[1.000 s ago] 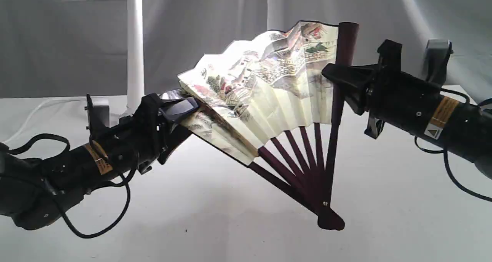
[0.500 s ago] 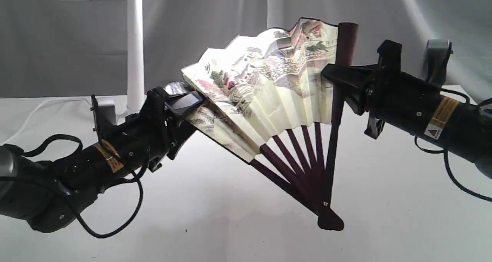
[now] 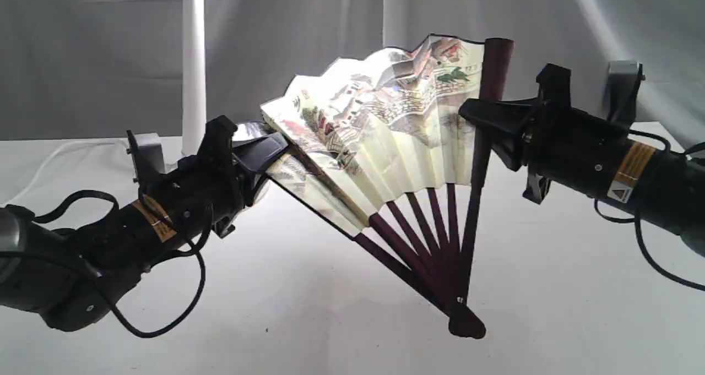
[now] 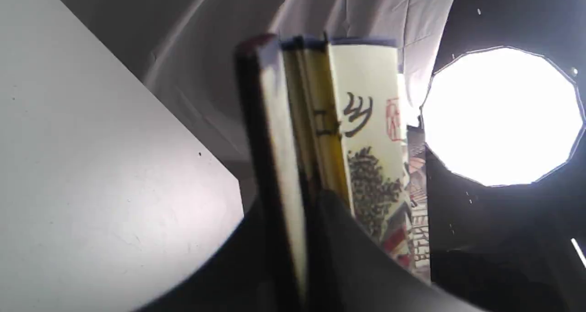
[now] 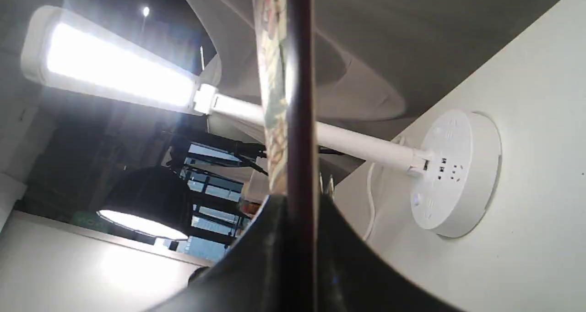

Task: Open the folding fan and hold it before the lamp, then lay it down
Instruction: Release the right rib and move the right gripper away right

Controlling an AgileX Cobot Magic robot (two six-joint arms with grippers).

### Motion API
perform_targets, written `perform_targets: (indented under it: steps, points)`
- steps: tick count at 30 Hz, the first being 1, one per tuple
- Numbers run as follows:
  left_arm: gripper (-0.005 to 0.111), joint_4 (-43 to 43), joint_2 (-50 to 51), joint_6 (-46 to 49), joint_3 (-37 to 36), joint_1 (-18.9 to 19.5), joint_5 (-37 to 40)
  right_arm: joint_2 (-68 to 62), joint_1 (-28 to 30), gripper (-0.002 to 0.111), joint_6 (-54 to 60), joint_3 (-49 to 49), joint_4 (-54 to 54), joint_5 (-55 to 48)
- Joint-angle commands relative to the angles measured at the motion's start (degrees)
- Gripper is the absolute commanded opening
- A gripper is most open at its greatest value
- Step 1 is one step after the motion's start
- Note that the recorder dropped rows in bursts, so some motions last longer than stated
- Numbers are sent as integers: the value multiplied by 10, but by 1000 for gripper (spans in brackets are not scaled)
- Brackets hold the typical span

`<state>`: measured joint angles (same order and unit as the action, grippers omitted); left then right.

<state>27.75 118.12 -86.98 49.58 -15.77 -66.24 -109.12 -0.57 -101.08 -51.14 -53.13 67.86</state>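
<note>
Near lamp (image 3: 194, 72), folding fan (image 3: 385, 127) pinched by left end effector (image 3: 272, 152), right end effector (image 3: 475, 110), inked character (image 4: 357, 115), red seal (image 4: 393, 119).

**White table, one lamp standing on it**

A plain white table (image 3: 308, 309) carries everything. Beyond the left gripper (image 3: 270, 149) the lamp (image 3: 194, 77) stands on its round base with the post upright, and its white cord (image 5: 370, 197) lies on the surface beside that base. Below the right gripper (image 3: 476, 108), the pivot end of the folding fan (image 3: 385, 132) comes down to the tabletop. Whether it touches or hangs just above cannot be told.
</note>
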Motion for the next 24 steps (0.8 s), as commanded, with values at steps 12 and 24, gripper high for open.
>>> perform_targets:
  steps: [12,24]
  points:
    - [0,10,0,-32,0,-2,17,7,0,15,2,0,-6,21]
    - [0,17,0,-101,0,-2,-37,7,5,81,54,0,-6,21]
